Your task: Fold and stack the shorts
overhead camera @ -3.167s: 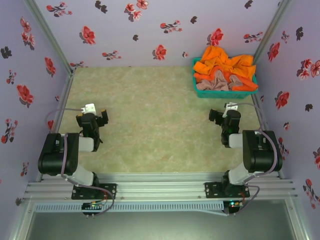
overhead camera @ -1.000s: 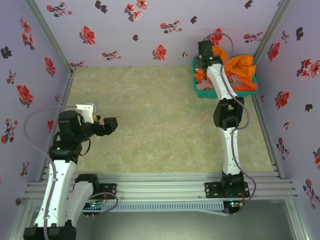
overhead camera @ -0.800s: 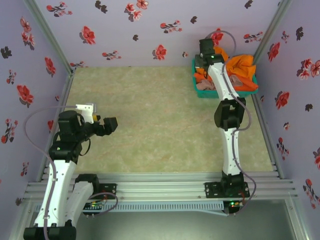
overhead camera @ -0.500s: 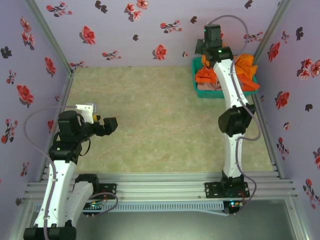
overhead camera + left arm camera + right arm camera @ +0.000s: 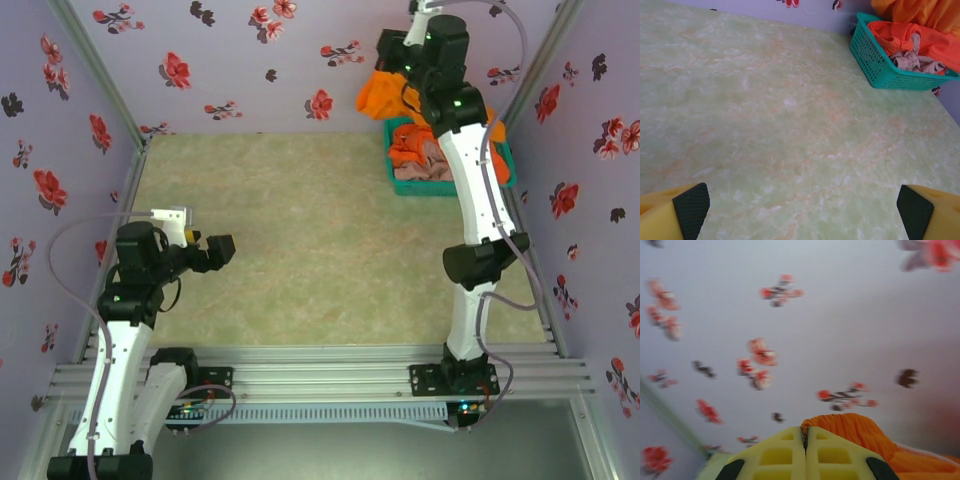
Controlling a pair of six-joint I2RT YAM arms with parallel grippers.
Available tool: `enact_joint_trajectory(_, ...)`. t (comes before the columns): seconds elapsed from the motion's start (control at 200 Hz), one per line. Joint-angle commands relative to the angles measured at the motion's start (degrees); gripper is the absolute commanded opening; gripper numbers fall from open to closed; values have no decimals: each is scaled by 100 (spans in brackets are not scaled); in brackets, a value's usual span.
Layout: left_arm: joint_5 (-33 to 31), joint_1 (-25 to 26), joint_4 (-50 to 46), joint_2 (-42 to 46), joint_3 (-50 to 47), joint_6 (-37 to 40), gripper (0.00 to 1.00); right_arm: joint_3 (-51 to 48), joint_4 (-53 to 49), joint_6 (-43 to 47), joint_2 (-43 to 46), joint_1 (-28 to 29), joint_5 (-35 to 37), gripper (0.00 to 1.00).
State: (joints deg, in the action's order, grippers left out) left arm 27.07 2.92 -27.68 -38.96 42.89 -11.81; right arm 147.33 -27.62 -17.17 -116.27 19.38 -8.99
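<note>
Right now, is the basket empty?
Not empty. Orange shorts and pink-beige shorts lie crumpled inside the teal mesh basket.

We observe the left hand (image 5: 221, 249) held up, jaws wide apart. The right arm reaches high, the right hand (image 5: 806, 436) clamped on orange shorts (image 5: 378, 97).

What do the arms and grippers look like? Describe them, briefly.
The left arm and right arm have white links, black joints and looping grey cables. The left gripper and right gripper have yellow fingers; the left's carry black pads.
</note>
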Motion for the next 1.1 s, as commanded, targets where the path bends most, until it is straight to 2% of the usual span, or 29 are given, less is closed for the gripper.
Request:
enact_joint_trajectory(0.0, 77, 24, 44, 68, -61, 116, 100, 480, 652, 4, 341, 506, -1097, 0)
enact_joint_trajectory(0.15, 7, 25, 25, 77, -54, 107, 100, 499, 822, 117, 463, 1165, -1626, 0)
enact_joint_trajectory(0.285, -179, 25, -7, 172, -44, 109, 99, 499, 754, -46, 432, 1443, -2082, 0)
enact_joint_trajectory(0.37, -365, 25, -6, 323, -53, 117, 100, 436, 231, 122, 408, 1461, -2333, 0)
enact_joint_trajectory(0.475, -622, 25, 55, 641, -92, 116, 99, -103, -718, 819, 582, 1464, -2313, 0)
enact_joint_trajectory(0.595, -824, 25, 308, 1077, -212, 6, 99, -2042, -946, 1567, 1335, 1464, -1980, 0)
enact_joint_trajectory(0.725, -962, 25, 594, 1339, -220, -511, 99, -5044, 27, 2182, 2488, 1463, -976, 0)
enact_joint_trajectory(0.79, -997, 25, 760, 1332, -220, -987, 100, -6283, 493, 2501, 3004, 1455, -540, 0)
enact_joint_trajectory(0.835, -1008, 25, 860, 1274, -213, -1361, 100, -6963, 656, 2723, 3293, 1459, -270, 4)
enact_joint_trajectory(1.0, -1000, 33, 903, 883, -244, -2393, 99, -8302, 706, 3059, 3893, 1464, 742, 8)
enact_joint_trajectory(1.095, -991, 63, 769, 578, -299, -2623, 99, -8673, 760, 3074, 4094, 1464, 1434, 18)
